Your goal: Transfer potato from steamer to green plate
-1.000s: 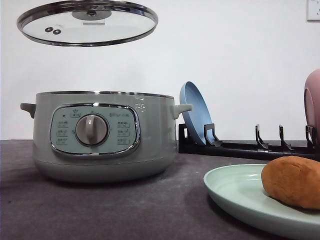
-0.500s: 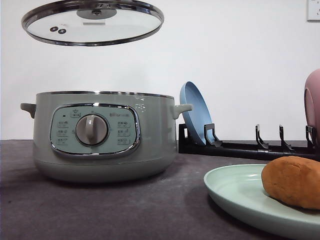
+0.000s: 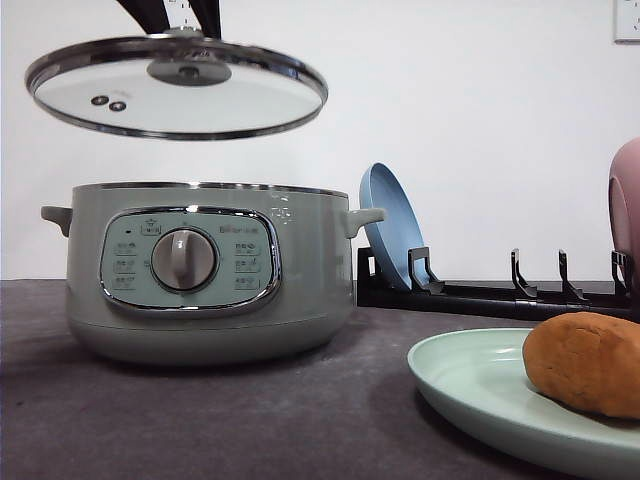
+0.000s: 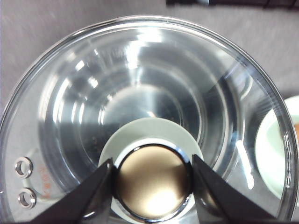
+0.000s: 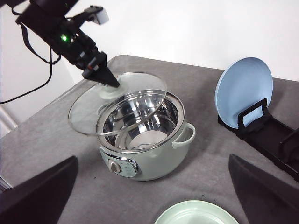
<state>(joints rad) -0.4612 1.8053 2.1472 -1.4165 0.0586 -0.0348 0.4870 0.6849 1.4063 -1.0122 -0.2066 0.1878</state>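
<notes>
The orange-brown potato lies on the green plate at the front right. At the left stands the sage-green steamer, uncovered, its steel inside showing nothing but a pale disc. Its glass lid hangs slightly tilted above it. My left gripper is shut on the lid's knob, a finger on each side. In the right wrist view the right gripper is open, high above the table, looking down on the steamer and the plate's rim.
A black dish rack stands behind the green plate, with a blue plate upright in its left slot and a pink plate at the right edge. A white wall closes the back.
The lid has come down toward the steamer and tilted a little. The left gripper's fingers have dropped into the top of the front view. Potato and plate have not moved.
</notes>
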